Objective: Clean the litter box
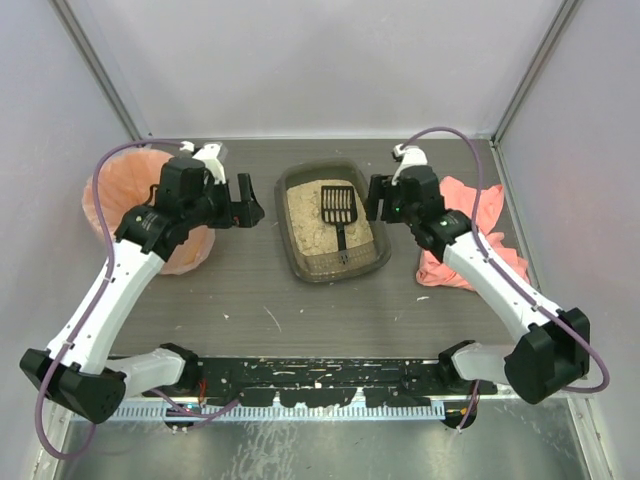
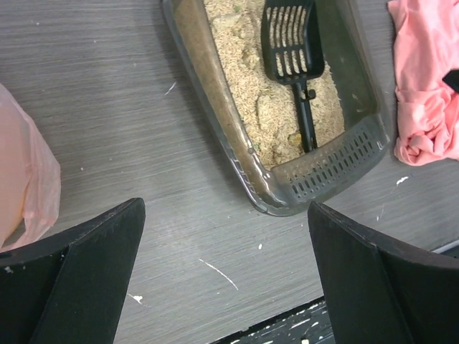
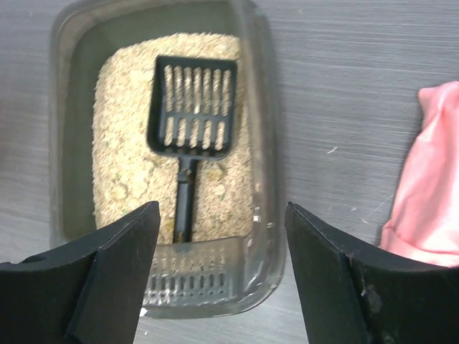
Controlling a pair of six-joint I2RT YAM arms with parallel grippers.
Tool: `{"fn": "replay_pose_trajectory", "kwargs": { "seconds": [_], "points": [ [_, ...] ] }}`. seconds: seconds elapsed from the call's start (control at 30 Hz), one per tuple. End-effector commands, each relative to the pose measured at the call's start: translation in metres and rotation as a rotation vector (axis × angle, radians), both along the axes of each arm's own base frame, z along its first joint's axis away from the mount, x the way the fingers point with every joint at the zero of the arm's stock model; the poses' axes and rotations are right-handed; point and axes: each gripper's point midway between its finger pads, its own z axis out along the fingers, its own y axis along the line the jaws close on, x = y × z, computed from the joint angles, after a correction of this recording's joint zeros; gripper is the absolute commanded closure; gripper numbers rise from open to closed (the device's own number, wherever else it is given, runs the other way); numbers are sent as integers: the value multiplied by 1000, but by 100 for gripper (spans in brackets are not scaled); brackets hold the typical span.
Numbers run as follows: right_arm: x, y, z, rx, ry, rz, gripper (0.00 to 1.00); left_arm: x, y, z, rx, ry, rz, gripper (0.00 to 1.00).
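The litter box [image 1: 290, 240] is a shallow dark tray of beige litter at the table's middle. A black slotted scoop [image 1: 338, 208] lies in it on the litter, handle toward the near perforated end; nothing holds it. My left gripper [image 1: 250, 203] hangs open just left of the box, above bare table. From its wrist view the box rim [image 2: 237, 147] and scoop [image 2: 289, 43] lie ahead of the gripper [image 2: 226, 276]. My right gripper [image 1: 375, 197] hovers open beside the box's right rim. Its own view has the scoop [image 3: 192, 107] and box rim [image 3: 267, 150] beyond the empty gripper [image 3: 222, 265].
A round bin lined with a peach-pink bag [image 1: 135, 195] stands at the left, behind the left arm. A crumpled pink cloth [image 1: 470, 235] lies right of the box, under the right arm. Grey walls close in the back and sides. A black scuffed strip [image 1: 320, 375] runs along the near edge.
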Motion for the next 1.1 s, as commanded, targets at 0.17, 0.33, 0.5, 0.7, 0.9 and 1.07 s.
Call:
{"fn": "replay_pose_trajectory", "kwargs": {
  "seconds": [0.17,0.33,0.5,0.7,0.9,1.07],
  "points": [
    [-7,52,-26,-115,62,37,32,21,16,18,-83,-72,139,2],
    [7,74,-56,-78,112,42,39,17,16,18,-123,-108,118,2],
    [17,90,-74,-46,137,62,44,9,16,13,-128,-113,92,2],
    [28,102,-97,-59,180,82,45,-1,18,3,-107,-108,64,2],
    [37,111,-113,-65,202,94,52,-6,17,1,-115,-124,46,2],
    [42,115,-123,-80,218,100,57,-7,17,-1,-110,-117,42,2]
  ]
}}
